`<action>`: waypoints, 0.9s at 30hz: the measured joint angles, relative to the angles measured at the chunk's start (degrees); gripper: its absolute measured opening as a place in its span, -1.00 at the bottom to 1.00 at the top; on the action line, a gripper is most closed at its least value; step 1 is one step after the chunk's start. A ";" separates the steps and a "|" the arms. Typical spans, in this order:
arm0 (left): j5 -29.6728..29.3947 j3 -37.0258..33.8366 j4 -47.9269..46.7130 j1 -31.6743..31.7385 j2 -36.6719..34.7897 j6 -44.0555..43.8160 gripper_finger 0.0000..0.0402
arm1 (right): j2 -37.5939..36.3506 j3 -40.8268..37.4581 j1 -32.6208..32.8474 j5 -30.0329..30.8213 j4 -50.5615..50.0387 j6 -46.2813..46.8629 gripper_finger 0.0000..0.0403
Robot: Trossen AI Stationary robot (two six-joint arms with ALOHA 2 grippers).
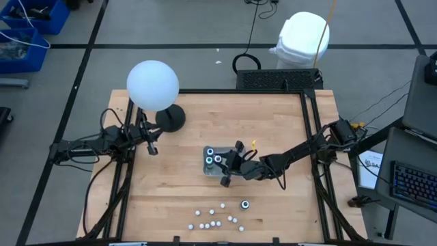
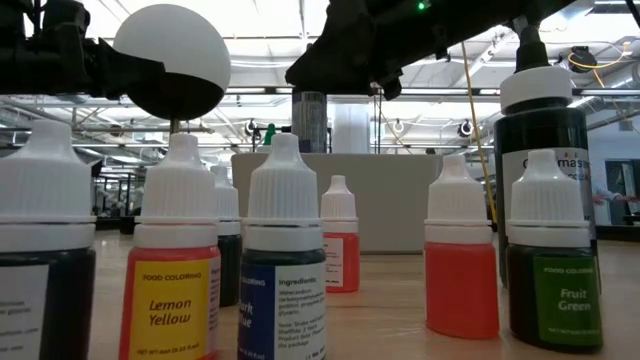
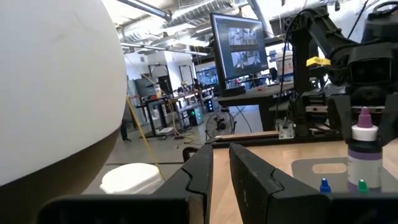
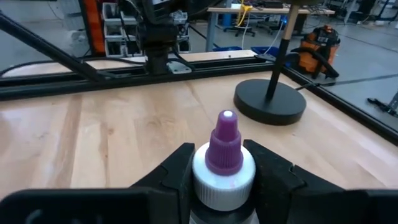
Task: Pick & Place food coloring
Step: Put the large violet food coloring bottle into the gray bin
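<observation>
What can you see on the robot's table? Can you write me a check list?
Surface: wooden table, bare around the middle.
Job's things: small bottles along the near edge; grey box with jars at centre.
Clutter: white ball lamp on a black base.
Grippers: right gripper shut on a purple-tipped bottle by the box; left gripper waits near the lamp, fingers close together, holding nothing.
Cables: black cable on the floor.
Surroundings: white bin, blue crates.
</observation>
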 joint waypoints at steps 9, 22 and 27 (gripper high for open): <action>0.02 0.00 0.09 0.00 0.00 -0.39 -0.69 | 0.00 0.00 0.75 0.07 -2.45 1.48 -0.45; 0.02 0.00 0.07 0.00 0.02 -0.28 -0.69 | 0.00 -2.53 0.24 0.06 -1.30 3.94 -0.44; 0.02 0.00 0.11 0.00 0.00 0.20 -0.69 | -0.02 -8.23 0.16 0.20 8.30 4.63 -0.40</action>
